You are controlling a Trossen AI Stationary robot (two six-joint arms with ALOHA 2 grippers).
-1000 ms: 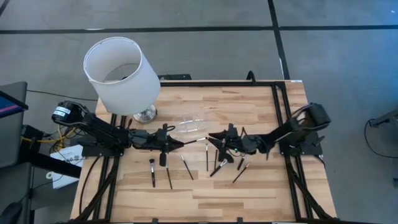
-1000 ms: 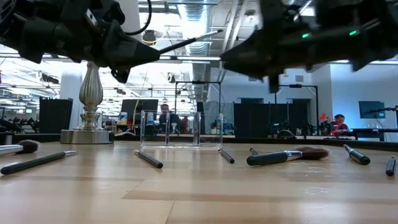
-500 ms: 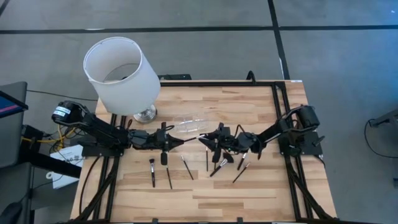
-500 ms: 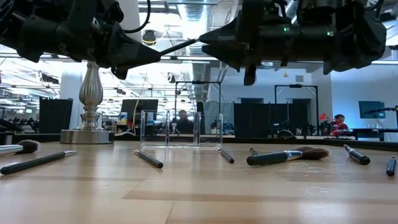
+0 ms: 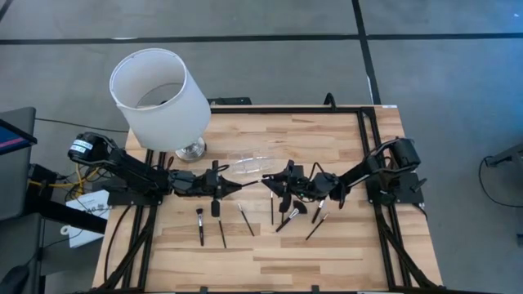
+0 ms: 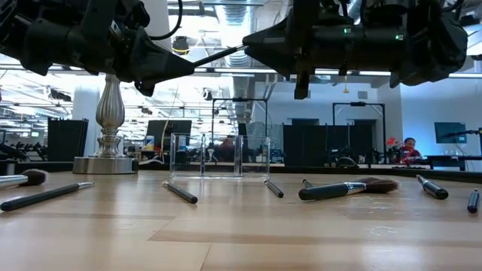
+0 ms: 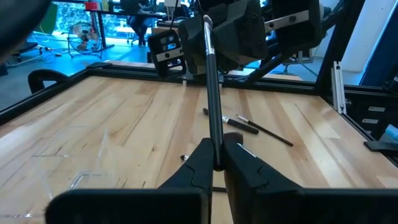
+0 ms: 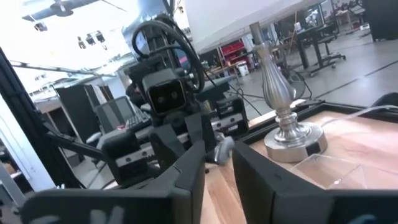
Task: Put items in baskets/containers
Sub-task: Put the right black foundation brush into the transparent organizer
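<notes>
My left gripper point(image 5: 236, 186) is shut on a slim black makeup brush point(image 6: 218, 55) held in the air above the table's middle. My right gripper point(image 5: 266, 184) is open and faces it from the table's right. Its fingers point(image 8: 190, 167) stand on either side of the brush's free silver-ferrule end point(image 8: 222, 149), and I see no touch. The clear holder point(image 6: 218, 154) stands on the table just beyond them, toward the far edge. Several other brushes point(image 5: 282, 216) lie flat on the wood nearer the front. My left gripper pinches the brush's black handle point(image 7: 217, 155) between its two fingers, at the end away from the ferrule. The fingers lie level, pointing toward the table's right, along the brush. The brush sticks out past the fingertips, lifted clear and tilted slightly up toward my right gripper.
A big white lampshade point(image 5: 159, 98) on a silver base point(image 6: 109, 162) stands at the far left, close behind my left arm. Loose brushes point(image 6: 343, 188) lie under and in front of both grippers. Bare wood runs along the near edge.
My right gripper has moved toward the table's left, up to the free end of the brush held by my left gripper. My left gripper and the brush have kept still.
</notes>
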